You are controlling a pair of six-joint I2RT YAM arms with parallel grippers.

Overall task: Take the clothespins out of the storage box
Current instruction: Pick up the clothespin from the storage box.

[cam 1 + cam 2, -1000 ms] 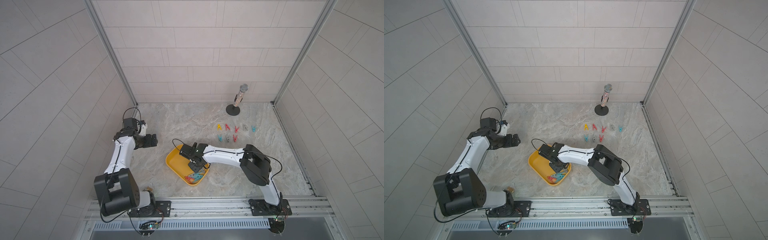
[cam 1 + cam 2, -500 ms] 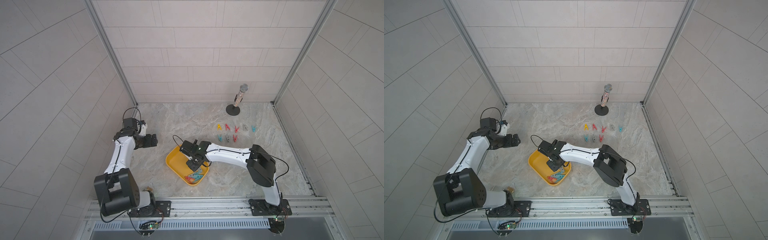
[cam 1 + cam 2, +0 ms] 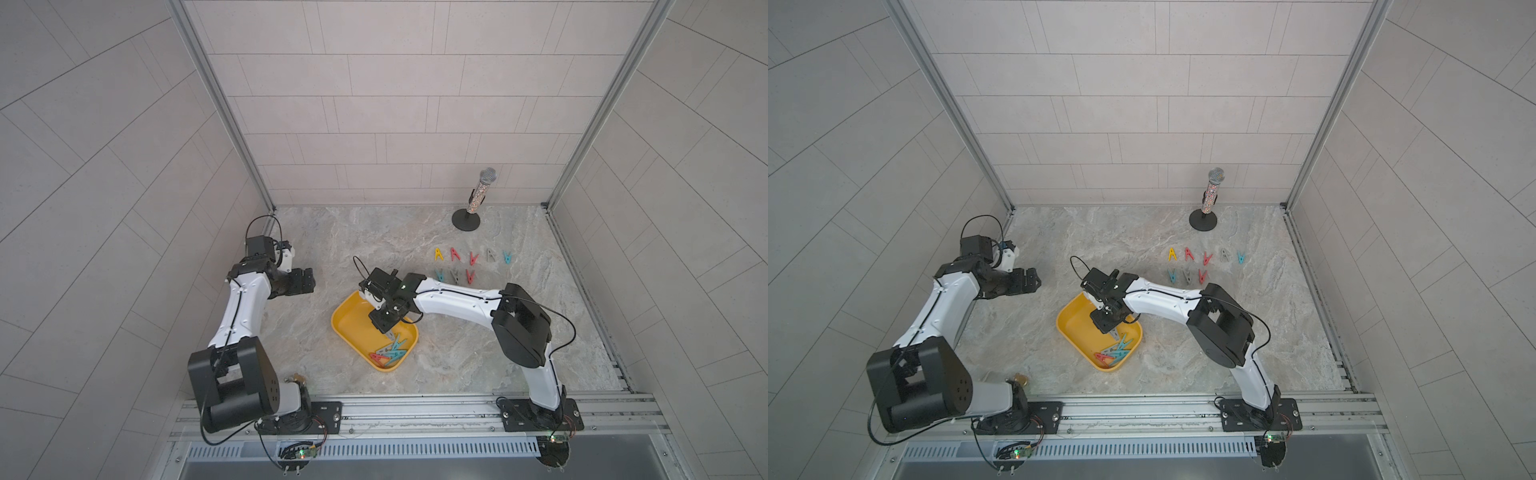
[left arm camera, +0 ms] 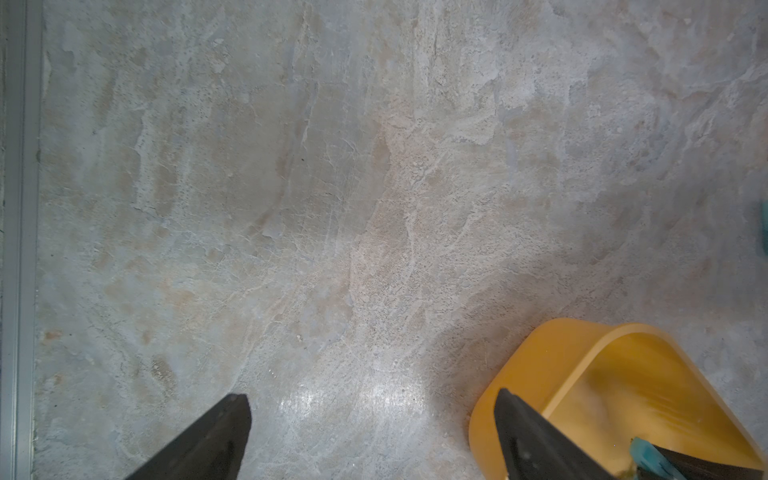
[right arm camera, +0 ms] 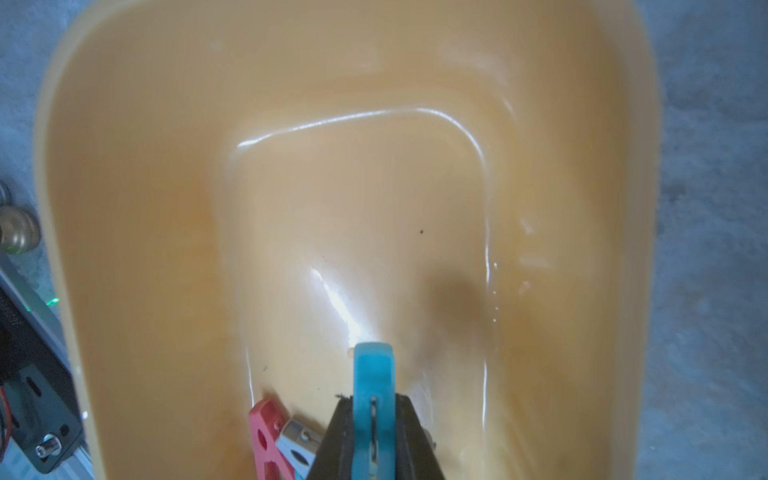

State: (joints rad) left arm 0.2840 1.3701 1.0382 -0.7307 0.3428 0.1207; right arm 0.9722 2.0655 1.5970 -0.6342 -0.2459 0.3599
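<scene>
The storage box is smooth, glossy yellow plastic, and its floor throws bright highlights. The teal clothespin looks like slightly translucent plastic. The desk has a marbled stone look (mostly matt, with one faint sheen). The microphone handle glitters.

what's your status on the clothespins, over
Right hand shut on a teal plastic clothespin over the shallow yellow plastic storage box. Left hand open, off to the side. More pegs in the box, eight pegs set out in rows. Nothing blocking.
</scene>
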